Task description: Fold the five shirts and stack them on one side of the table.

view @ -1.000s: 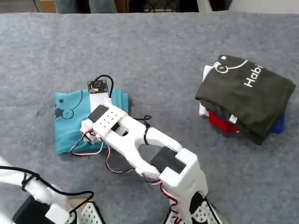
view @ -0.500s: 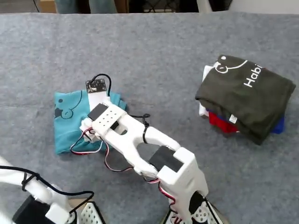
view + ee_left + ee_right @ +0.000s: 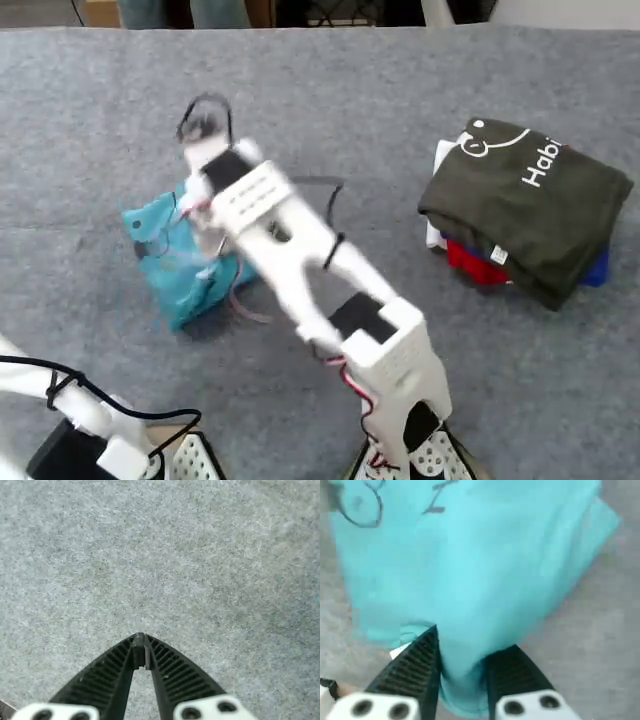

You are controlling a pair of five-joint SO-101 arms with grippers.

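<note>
Right gripper (image 3: 465,650) is clamped on the folded teal shirt (image 3: 172,268), well left of the shirt stack (image 3: 525,215). Left gripper (image 3: 140,647) is closed and empty. The shirt is probably light, limp and prone to unfolding; grip all layers at one edge.

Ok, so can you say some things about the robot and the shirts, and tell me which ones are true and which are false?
1. The right gripper is pinching the teal shirt. True.
2. The left gripper is holding a shirt too. False: it is shut on nothing, above the bare grey table.
3. The dark shirt lies on top of the stack. True.
4. The teal shirt is on the stack. False: it is apart from it, across the table.
</note>
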